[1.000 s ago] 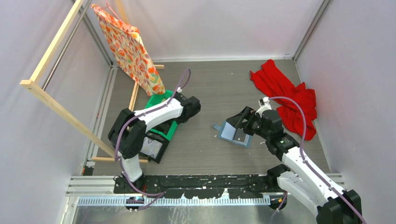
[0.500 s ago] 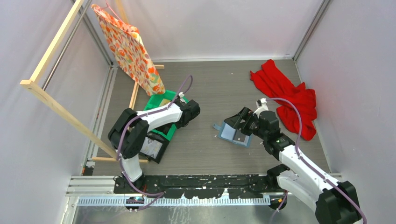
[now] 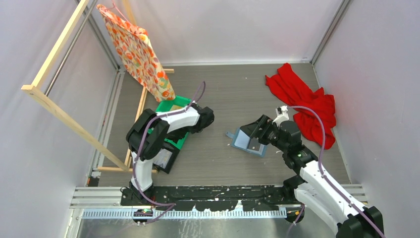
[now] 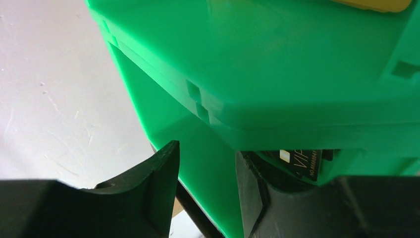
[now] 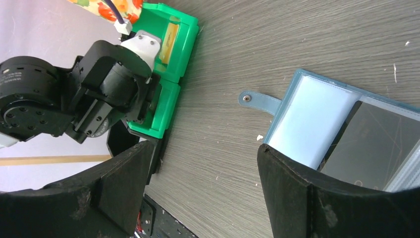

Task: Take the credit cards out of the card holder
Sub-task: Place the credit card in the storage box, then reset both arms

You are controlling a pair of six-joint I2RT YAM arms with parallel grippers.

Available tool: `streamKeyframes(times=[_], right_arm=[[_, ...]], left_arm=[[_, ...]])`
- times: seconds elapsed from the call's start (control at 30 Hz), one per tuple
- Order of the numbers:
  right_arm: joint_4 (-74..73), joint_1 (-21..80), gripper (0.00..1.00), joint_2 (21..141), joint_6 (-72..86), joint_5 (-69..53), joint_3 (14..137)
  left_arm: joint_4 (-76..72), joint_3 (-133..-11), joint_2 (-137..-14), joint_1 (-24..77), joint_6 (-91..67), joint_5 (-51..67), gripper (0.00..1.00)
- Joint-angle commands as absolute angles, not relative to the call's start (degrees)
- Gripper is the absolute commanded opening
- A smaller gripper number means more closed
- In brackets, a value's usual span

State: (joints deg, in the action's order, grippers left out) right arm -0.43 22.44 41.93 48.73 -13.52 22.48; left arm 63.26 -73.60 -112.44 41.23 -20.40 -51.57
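The blue-teal card holder (image 3: 241, 140) lies unfolded on the table, its tab (image 5: 247, 98) pointing left. A dark credit card (image 5: 371, 144) sits in its right panel beside a pale sleeve (image 5: 312, 121). My right gripper (image 5: 205, 173) hovers open over the holder's left edge, with the snap tab in the gap between its fingers. My left gripper (image 4: 205, 153) is open at the green bin (image 4: 277, 64), with green plastic showing in the gap between its fingers. A black credit card printed "VIP" (image 4: 303, 161) lies in the bin past the right finger, outside the jaws.
A red cloth (image 3: 302, 101) is bunched at the back right. A wooden frame (image 3: 54, 106) with a patterned cloth (image 3: 138, 49) stands at the left. The green bin (image 3: 174, 105) holds a yellow item (image 5: 168, 37), and a black box (image 3: 163, 158) sits beside it.
My left gripper has gone from shut to open at the green bin, and its arm's elbow has shifted right. The right arm has hardly moved.
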Motion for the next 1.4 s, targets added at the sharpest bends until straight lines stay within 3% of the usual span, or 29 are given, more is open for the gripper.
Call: streamKeyframes(times=[0.0,0.5,0.7,0.73,0.87,0.97,1.13,1.37], right_arm=[[-2.7,22.7,0.83,40.1,48.5,-11.8,22.6],[-9.5,22.6,0.83,39.1,47.2,-7.4,24.8],[-29.4,22.7,0.85,40.6,41.3,9.9,39.1],[-34.8,22.7,0.99,41.6,39.8,15.1,43.4],[-50.7,22.7,1.00,47.8,37.6,32.3,66.4],[-53.9,22.7,1.00,49.9,34.3,37.6,75.6],[-53.7,22.6,1.00,48.5,32.1,41.8,78.3],[-51.2,22.6,1.00,42.8,31.9,44.5,72.3]], left_arm=[[67.9,-76.8,-107.3,41.3,-22.6,-48.0,0.47],[80.0,-87.1,-93.1,45.8,-26.9,-35.9,0.54],[68.9,-89.9,-81.0,46.1,-25.4,-20.3,0.53],[66.2,-89.6,-78.8,46.1,-25.1,-18.0,0.53],[57.2,-88.8,-72.8,46.1,-23.4,-11.1,0.57],[54.9,-89.7,-71.5,46.1,-23.6,-10.0,0.58],[51.8,-87.7,-70.1,46.1,-24.2,-9.3,0.58],[40.2,-77.4,-63.1,46.1,-24.9,-10.2,0.58]])
